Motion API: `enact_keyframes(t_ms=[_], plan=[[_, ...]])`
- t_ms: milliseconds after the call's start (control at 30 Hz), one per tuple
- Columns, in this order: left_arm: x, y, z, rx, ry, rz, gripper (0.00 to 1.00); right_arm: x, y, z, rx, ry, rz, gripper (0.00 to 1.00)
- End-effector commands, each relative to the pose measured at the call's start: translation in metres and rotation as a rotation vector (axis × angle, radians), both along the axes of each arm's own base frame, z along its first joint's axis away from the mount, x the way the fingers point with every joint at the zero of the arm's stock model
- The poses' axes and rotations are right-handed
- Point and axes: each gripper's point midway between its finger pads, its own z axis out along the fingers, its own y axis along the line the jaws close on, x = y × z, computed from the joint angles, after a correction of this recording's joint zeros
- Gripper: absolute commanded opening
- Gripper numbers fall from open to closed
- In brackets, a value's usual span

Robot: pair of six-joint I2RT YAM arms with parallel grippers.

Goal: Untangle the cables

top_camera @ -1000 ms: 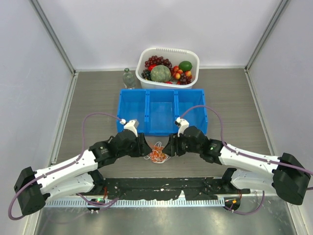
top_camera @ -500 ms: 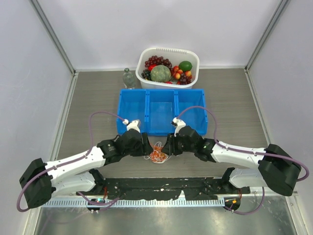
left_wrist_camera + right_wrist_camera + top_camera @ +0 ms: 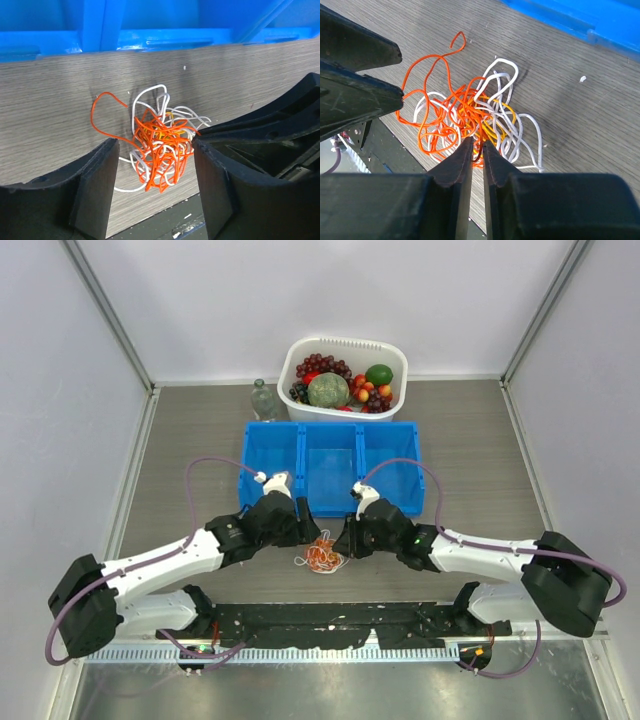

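Observation:
The cables lie in one tangled clump of orange, white and yellow cords on the wooden table, just in front of the blue bin. My left gripper is at the clump's left and stands open. In the left wrist view its fingers flank the cables without touching them. My right gripper comes in from the right. In the right wrist view the right gripper has its jaws drawn almost together, with an orange strand of the cables in the narrow slit between them.
A blue bin with three compartments sits right behind the clump. Behind that stands a white basket of fruit, and a clear bottle to its left. A black mat runs along the table's near edge.
Both grippers have moved in toward the clump. The left jaws have opened wider. The right jaws have closed down to a narrow slit around an orange strand.

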Motion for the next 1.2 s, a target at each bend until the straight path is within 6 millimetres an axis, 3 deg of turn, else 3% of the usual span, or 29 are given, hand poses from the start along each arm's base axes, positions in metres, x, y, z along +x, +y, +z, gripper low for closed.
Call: enact_keyframes(t_ms=[0, 133, 367, 467, 600, 767, 800, 867, 900, 1033, 1167], plan=[[0.011, -0.01, 0.009, -0.035, -0.039, 0.005, 0.6, 0.007, 0.01, 0.011, 0.051, -0.035, -0.01, 0.16], [0.013, -0.01, 0.006, -0.031, -0.043, 0.012, 0.47, 0.007, 0.009, 0.015, 0.052, -0.039, -0.011, 0.02], [0.016, -0.008, -0.001, 0.025, -0.041, 0.003, 0.19, 0.001, 0.002, 0.018, 0.07, -0.032, -0.026, 0.01], [0.013, -0.008, -0.009, 0.05, -0.013, -0.011, 0.16, 0.001, -0.003, 0.017, 0.064, -0.039, -0.041, 0.01], [0.01, -0.012, -0.015, 0.033, 0.004, -0.023, 0.25, 0.003, -0.004, 0.018, 0.062, -0.046, -0.048, 0.01], [0.012, -0.01, -0.014, 0.038, -0.006, -0.011, 0.0, 0.004, -0.003, 0.018, 0.054, -0.046, -0.046, 0.01], [0.012, -0.005, -0.014, 0.062, -0.007, -0.003, 0.0, 0.005, -0.005, 0.017, 0.044, -0.049, -0.05, 0.01], [0.015, 0.005, -0.008, 0.091, -0.035, 0.018, 0.0, 0.009, -0.013, 0.02, 0.029, -0.066, -0.093, 0.01], [0.016, 0.01, -0.003, 0.098, -0.053, 0.028, 0.0, 0.017, -0.024, 0.017, -0.016, -0.087, -0.155, 0.01], [0.018, 0.042, 0.021, 0.115, -0.149, 0.112, 0.0, 0.032, -0.063, 0.032, -0.049, -0.177, -0.343, 0.01], [0.012, 0.079, 0.055, 0.076, -0.261, 0.201, 0.0, 0.04, -0.099, 0.064, -0.007, -0.292, -0.484, 0.01]])
